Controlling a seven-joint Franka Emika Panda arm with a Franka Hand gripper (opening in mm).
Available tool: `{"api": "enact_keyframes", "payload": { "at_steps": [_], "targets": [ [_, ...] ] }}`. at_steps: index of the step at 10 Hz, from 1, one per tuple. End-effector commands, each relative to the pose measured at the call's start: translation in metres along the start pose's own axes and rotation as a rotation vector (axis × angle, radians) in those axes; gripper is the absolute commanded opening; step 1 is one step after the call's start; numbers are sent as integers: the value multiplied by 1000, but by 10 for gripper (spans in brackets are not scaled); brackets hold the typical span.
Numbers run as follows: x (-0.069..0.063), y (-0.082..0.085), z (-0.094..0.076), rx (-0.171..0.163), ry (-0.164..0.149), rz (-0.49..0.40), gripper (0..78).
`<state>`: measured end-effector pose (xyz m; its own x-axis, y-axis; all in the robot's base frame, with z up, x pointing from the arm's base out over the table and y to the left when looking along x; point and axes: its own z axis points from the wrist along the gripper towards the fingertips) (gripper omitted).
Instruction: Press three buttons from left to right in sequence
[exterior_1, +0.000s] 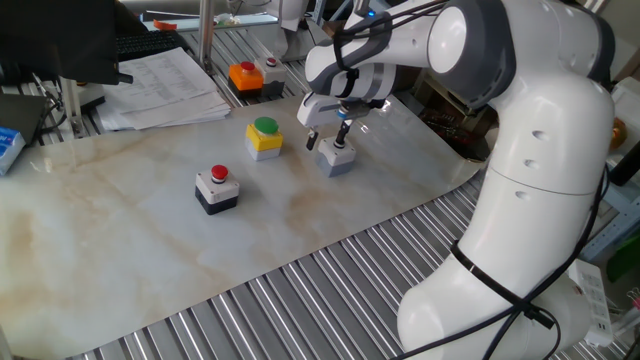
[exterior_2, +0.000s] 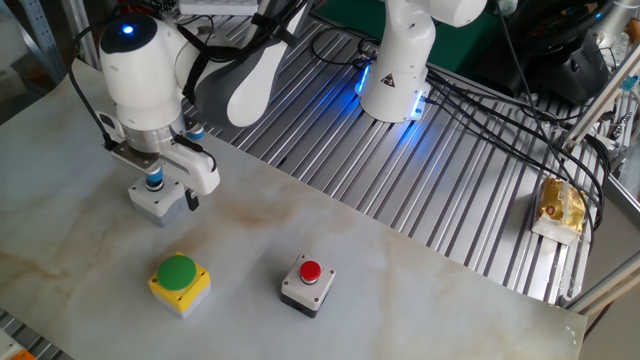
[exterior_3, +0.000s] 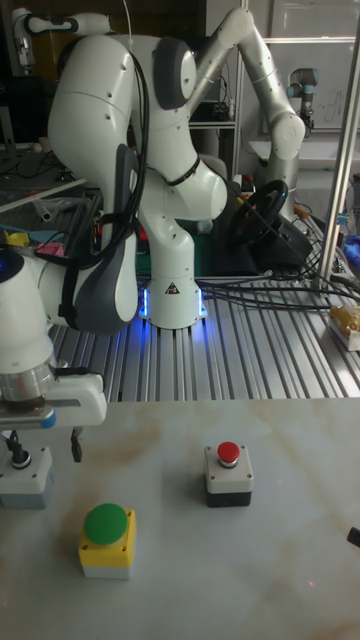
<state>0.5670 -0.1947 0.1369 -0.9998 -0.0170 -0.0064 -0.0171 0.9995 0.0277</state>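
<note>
- The gripper (exterior_1: 331, 135) is hanging directly over the grey box (exterior_1: 337, 158), with one finger (exterior_1: 343, 130) coming down onto the small button on top, which looks like the pressing posture for the last button in the row.
- The fingers are standing apart: in the tall fixed view one (exterior_3: 17, 447) is sitting over the button and the other (exterior_3: 76, 443) is hanging clear to the side of the grey box (exterior_3: 25, 486), so the hand is open and gripping nothing.
- The yellow box with the green button (exterior_1: 264, 137) is sitting just beside the grey one, and the white-topped black box with the red button (exterior_1: 216, 188) is standing farther along the marble table (exterior_1: 120, 260); I judge both are already dealt with.
- One fixed view is also showing an orange box (exterior_1: 245, 76) and a stack of papers (exterior_1: 165, 85) behind the row; the other fixed view is missing these, but is showing the gripper (exterior_2: 170, 191) from above.
- Whether the button is actually being pushed in, I cannot tell.
</note>
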Motion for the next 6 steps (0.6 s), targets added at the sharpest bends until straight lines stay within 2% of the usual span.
{"api": "enact_keyframes", "payload": {
  "at_steps": [1,5,6],
  "targets": [
    [2,1,3,-4,6,4,775],
    [9,-6,-32,-2,26,2,775],
    [9,-5,-35,-1,28,4,775]
  ]
}}
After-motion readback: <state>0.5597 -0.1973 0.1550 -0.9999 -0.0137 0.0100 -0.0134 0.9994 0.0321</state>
